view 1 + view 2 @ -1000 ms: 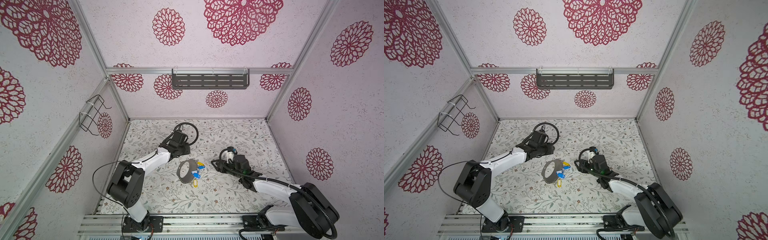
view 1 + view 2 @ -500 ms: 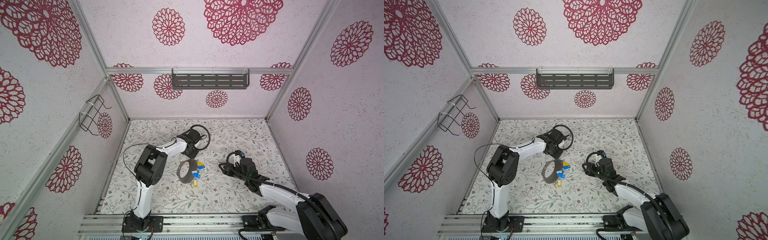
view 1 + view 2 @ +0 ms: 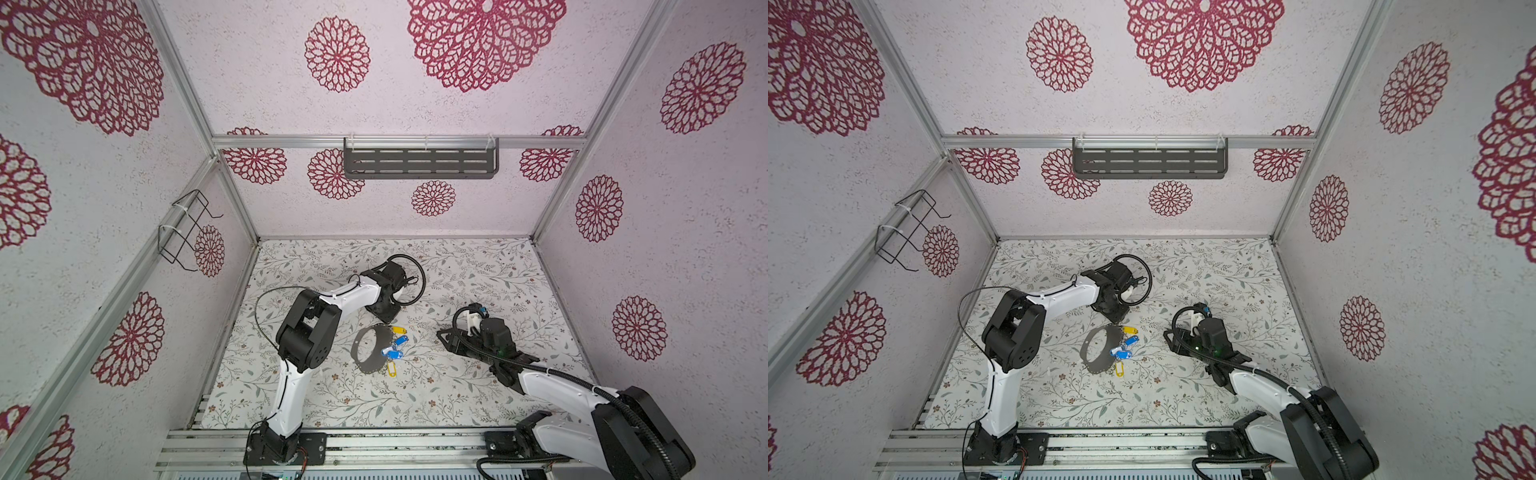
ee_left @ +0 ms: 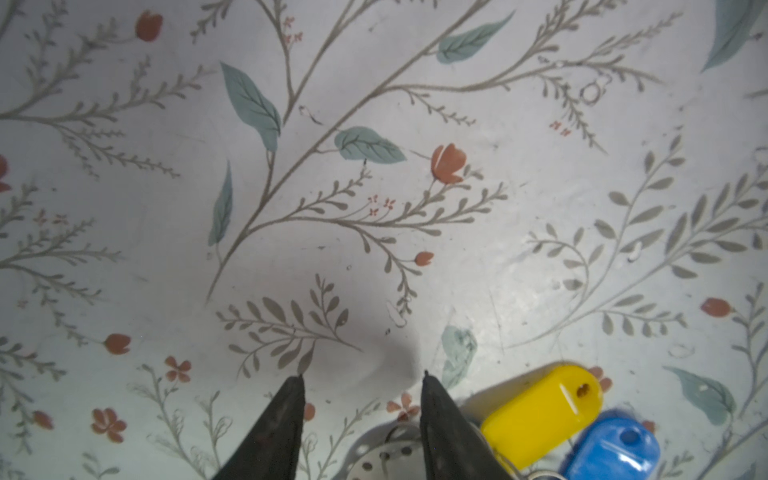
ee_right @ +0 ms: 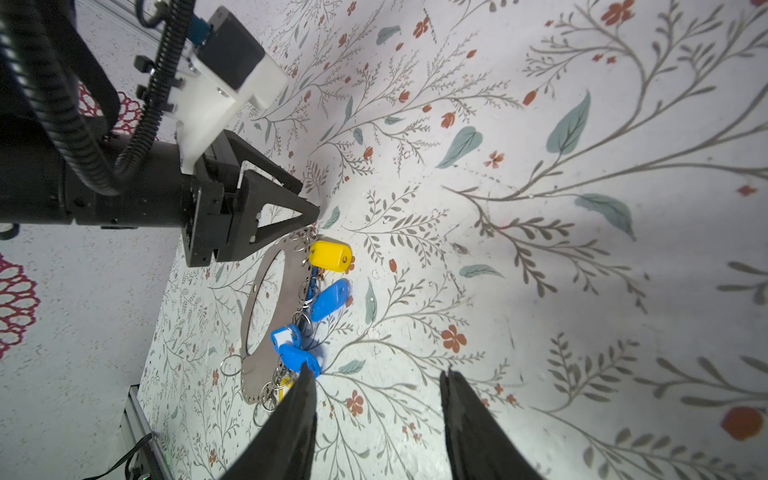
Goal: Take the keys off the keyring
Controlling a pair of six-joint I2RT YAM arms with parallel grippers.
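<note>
The keyring, a flat dark grey hoop, lies on the floral mat in both top views. Several keys hang along its right edge: a yellow tag, three blue tags and another yellow one. My left gripper points down at the hoop's far edge, open, with only the hoop's rim below its fingers. The yellow tag lies just beside it. My right gripper is open and empty, to the right of the keys.
A dark slotted shelf hangs on the back wall and a wire rack on the left wall. An aluminium rail runs along the front edge, where both arm bases stand.
My left arm has swung right and brought its gripper down to the keyring's far edge, with its jaws a little wider. My right gripper has drawn back slightly to the right.
</note>
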